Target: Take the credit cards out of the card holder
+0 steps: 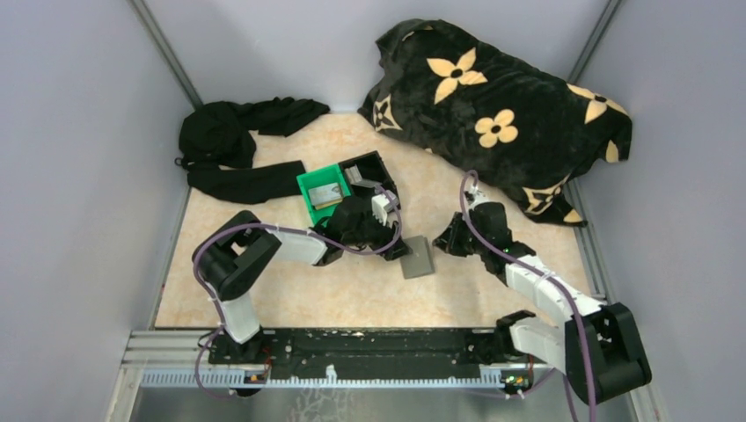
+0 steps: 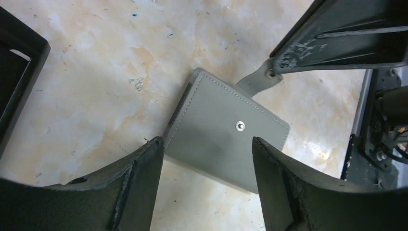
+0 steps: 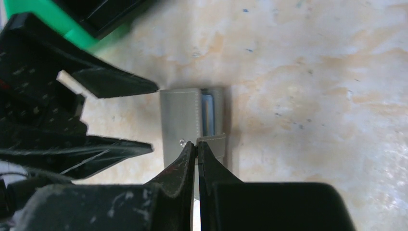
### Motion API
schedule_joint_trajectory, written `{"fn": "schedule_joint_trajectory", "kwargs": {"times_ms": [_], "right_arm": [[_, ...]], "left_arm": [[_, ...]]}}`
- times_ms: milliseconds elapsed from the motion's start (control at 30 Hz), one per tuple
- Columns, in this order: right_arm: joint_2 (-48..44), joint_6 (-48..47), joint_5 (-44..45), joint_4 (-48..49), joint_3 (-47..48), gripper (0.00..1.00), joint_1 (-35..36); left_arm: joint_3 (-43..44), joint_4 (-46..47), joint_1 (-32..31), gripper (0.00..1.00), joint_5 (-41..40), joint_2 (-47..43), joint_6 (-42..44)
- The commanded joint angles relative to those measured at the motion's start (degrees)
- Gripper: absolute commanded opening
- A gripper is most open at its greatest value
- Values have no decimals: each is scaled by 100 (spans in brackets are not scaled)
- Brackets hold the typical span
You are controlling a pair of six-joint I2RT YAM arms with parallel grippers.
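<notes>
The card holder (image 1: 417, 257) is a slim grey wallet lying folded on the marbled table between both arms. In the left wrist view the card holder (image 2: 226, 132) shows its snap stud facing up. My left gripper (image 2: 207, 140) hovers over it, open, one finger on either side of its near edge. My right gripper (image 3: 196, 143) is shut on the holder's strap tab (image 3: 214, 140), which it holds lifted away from the stud. Thin bluish edges, perhaps the credit cards (image 3: 208, 111), show in the holder's open side.
A green bin (image 1: 310, 183) with a flat grey item in it and a black bin (image 1: 380, 167) stand just behind the left gripper. Black clothing (image 1: 233, 141) lies at the back left. A black flowered blanket (image 1: 501, 114) fills the back right.
</notes>
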Motion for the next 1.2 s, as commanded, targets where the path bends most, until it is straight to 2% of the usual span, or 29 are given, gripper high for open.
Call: {"fn": "schedule_joint_trajectory", "kwargs": {"times_ms": [0, 133, 167, 200, 300, 333, 400, 500, 567, 633, 733, 767, 867, 967, 1167], "right_arm": [[148, 600, 224, 209, -112, 0, -266], [-275, 1036, 1206, -153, -277, 0, -277], [-420, 1090, 1371, -258, -314, 6, -272], [-576, 1176, 1602, -424, -328, 19, -274], [-1084, 1256, 2067, -755, -430, 40, -274], [-1258, 1241, 2161, -820, -447, 46, -275], [-1484, 1091, 2260, -907, -392, 49, -265], [-1556, 804, 2392, -965, -115, 48, -121], [-1487, 540, 2693, -878, 114, 42, 226], [-1226, 347, 2869, -729, 371, 30, 579], [-603, 267, 2510, -374, 712, 5, 939], [-340, 270, 2484, -160, 772, 0, 1102], [187, 389, 2384, 155, 893, 0, 1465], [538, 577, 2171, 255, 853, 0, 1530], [385, 745, 2255, -275, 452, 0, 1532]], "left_arm": [[66, 121, -17, 73, -121, -322, -296], [4, 175, -16, 71, -117, -363, -224], [3, 180, -16, 71, -100, -347, -224], [-6, 198, -17, 71, -78, -340, -234], [18, 228, -17, 71, -23, -297, -259], [36, 216, -17, 71, -19, -285, -268], [37, 211, -21, 71, -52, -276, -300], [106, 14, -25, 71, -132, -276, -359], [287, -354, -31, 71, -332, -208, -435], [420, -641, -39, 71, -546, -157, -491], [468, -774, -50, 70, -843, -130, -504], [492, -819, -50, 69, -909, -116, -493], [546, -1019, -52, 67, -1118, -58, -382], [612, -1282, -52, 64, -1337, -28, -330], [587, -1307, -52, 64, -1330, -64, -366]]}}
